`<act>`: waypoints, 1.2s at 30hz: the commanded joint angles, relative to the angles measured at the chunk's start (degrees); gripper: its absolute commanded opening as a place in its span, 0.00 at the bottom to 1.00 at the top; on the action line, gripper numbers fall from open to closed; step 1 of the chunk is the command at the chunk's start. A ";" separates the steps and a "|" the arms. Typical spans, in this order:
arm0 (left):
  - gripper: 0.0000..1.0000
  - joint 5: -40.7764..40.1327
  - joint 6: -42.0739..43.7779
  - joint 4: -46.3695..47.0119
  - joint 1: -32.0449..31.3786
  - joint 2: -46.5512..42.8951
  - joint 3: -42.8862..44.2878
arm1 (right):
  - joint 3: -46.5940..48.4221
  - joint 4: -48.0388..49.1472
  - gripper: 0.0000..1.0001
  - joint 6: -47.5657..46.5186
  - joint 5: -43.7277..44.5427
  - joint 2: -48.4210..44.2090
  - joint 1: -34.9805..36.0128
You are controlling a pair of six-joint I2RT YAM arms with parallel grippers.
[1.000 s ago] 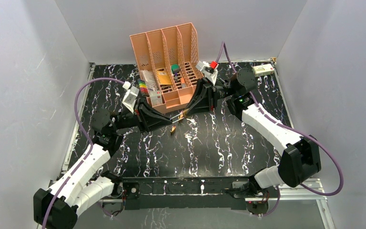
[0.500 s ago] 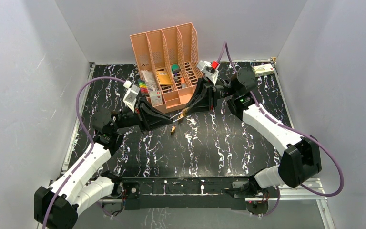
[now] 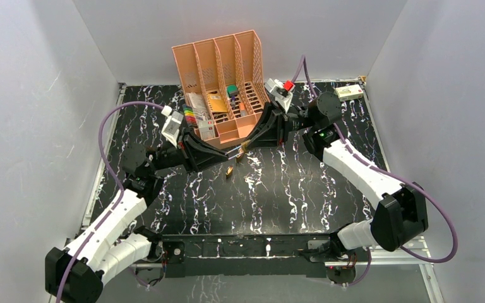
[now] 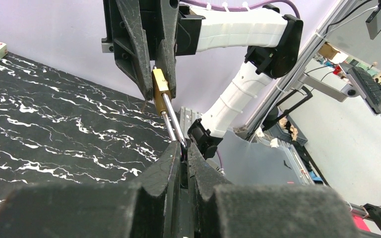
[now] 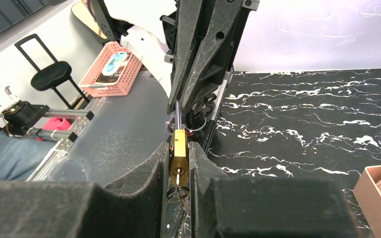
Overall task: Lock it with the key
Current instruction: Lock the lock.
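Top cam overhead from behind; both wrist cams close-up, face-to-face, sharing padlock.

A: Table?
B: Logged black, veined with white marbling.
A: Organizer?
B: Peach-orange throughout, side walls patterned with small perforations. Multicoloured stripes noted on an item at the organizer's left front.
A: Padlock in front of the organizer?
B: Brass-yellow body, shackle marked silvery. Key under it tagged dull silvery. A small oval thing, seen in front of the organizer, is marked orange-yellow and dark.
A: Arms?
B: White shells, black joints, black fingers; cables recorded purple.
A: Right of the organizer?
B: Small box, white with green. Red cap noted nearer the organizer.
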 commanded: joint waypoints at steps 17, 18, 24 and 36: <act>0.00 -7.29 -1.63 2.87 -0.74 1.74 -1.02 | -2.23 11.32 0.00 4.24 7.83 0.05 4.66; 0.00 -7.97 -1.61 2.85 -0.74 1.64 -1.02 | -2.37 11.32 0.00 4.12 7.99 0.09 4.89; 0.00 -11.91 -1.49 3.47 -0.74 1.46 -0.07 | -3.54 9.41 0.00 2.35 8.37 0.12 5.91; 0.00 -15.32 -2.16 6.41 -0.74 2.32 3.16 | -5.58 2.13 0.00 -3.94 9.42 -0.91 7.39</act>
